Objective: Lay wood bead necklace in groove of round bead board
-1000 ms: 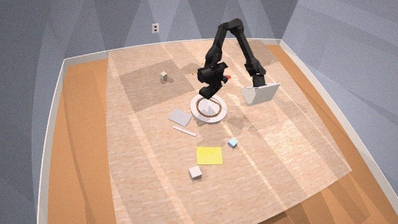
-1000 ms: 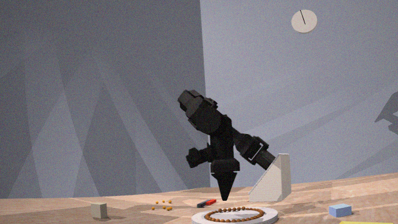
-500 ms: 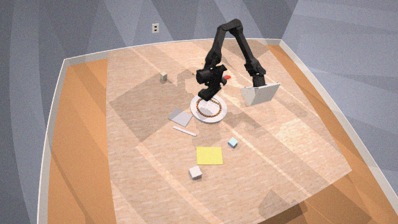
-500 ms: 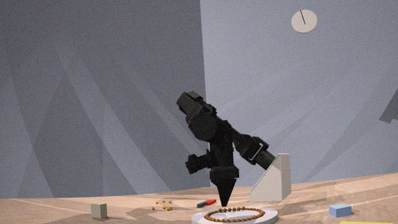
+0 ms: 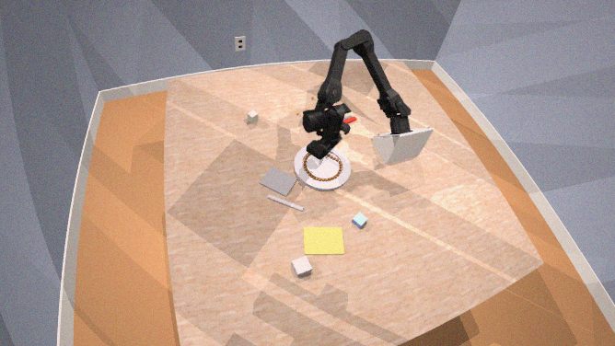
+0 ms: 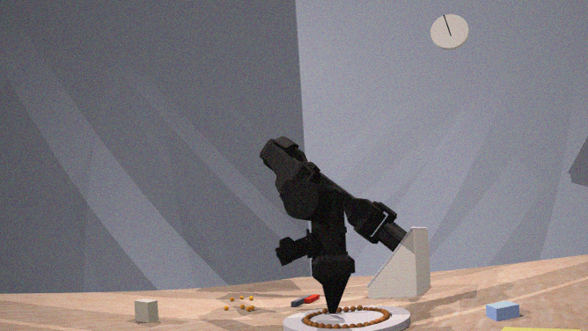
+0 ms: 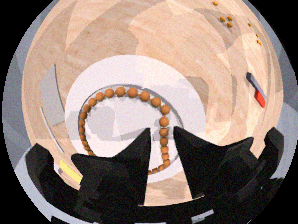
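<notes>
Presently, pincer [image 5: 320,161] [image 6: 334,312] [image 7: 161,131] partly spread, nothing visibly pinched; necklace [image 5: 325,179] [image 6: 385,318] [image 7: 132,92] on bead board [image 5: 346,172] [image 6: 402,318] [image 7: 192,107], its sagging run passing between the fingertips, inward of the groove [image 7: 176,112].

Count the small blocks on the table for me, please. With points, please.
3: a beige block [image 5: 252,117] [image 6: 146,311] at the top view's upper left, a blue block [image 5: 359,220] [image 6: 503,311] right of centre, a white block [image 5: 302,266] toward the bottom. More may be hidden.

The necklace [image 5: 309,174] [image 6: 345,327] [image 7: 132,92] beside the black hand [image 6: 333,308] [image 7: 162,142] is orange-brown, on a pale whitish board [image 5: 346,171] [image 6: 402,318] [image 7: 192,107]. Away from the hand, one flat square [image 5: 323,240] is yellow, and the desk [image 5: 391,285] [image 6: 176,304] [image 7: 150,30] shows streaky peach-tan graining.
</notes>
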You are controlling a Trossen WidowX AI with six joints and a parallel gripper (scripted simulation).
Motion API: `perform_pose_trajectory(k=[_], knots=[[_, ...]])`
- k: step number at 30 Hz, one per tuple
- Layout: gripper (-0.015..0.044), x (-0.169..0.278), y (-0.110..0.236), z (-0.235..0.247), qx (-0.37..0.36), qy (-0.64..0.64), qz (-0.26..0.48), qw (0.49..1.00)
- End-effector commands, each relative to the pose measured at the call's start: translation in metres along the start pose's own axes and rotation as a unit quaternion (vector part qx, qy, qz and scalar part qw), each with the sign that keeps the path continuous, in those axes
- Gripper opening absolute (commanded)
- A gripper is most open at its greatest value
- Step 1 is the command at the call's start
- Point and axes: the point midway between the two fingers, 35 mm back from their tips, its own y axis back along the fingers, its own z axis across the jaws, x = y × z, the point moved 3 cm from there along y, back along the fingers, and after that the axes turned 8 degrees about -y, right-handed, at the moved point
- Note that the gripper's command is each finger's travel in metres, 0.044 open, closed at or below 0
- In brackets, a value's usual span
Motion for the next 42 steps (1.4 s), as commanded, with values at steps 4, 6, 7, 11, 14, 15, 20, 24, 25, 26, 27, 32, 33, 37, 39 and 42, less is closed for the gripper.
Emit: perform_pose_trajectory(k=[4,6,7,11,14,15,20,24,25,26,27,32,33,37,39,42], knots=[[0.0000,-0.0002,0.0003,0.0002,0.000,0.000,0.000,1.000],[0.0000,-0.0002,0.0003,0.0002,0.000,0.000,0.000,1.000],[0.0000,-0.0002,0.0003,0.0002,0.000,0.000,0.000,1.000],[0.0000,-0.0002,0.0003,0.0002,0.000,0.000,0.000,1.000],[0.0000,-0.0002,0.0003,0.0002,0.000,0.000,0.000,1.000],[0.0000,-0.0002,0.0003,0.0002,0.000,0.000,0.000,1.000],[0.0000,-0.0002,0.0003,0.0002,0.000,0.000,0.000,1.000],[0.0000,-0.0002,0.0003,0.0002,0.000,0.000,0.000,1.000],[0.0000,-0.0002,0.0003,0.0002,0.000,0.000,0.000,1.000],[0.0000,-0.0002,0.0003,0.0002,0.000,0.000,0.000,1.000],[0.0000,-0.0002,0.0003,0.0002,0.000,0.000,0.000,1.000],[0.0000,-0.0002,0.0003,0.0002,0.000,0.000,0.000,1.000],[0.0000,-0.0002,0.0003,0.0002,0.000,0.000,0.000,1.000],[0.0000,-0.0002,0.0003,0.0002,0.000,0.000,0.000,1.000],[0.0000,-0.0002,0.0003,0.0002,0.000,0.000,0.000,1.000],[0.0000,-0.0002,0.0003,0.0002,0.000,0.000,0.000,1.000]])
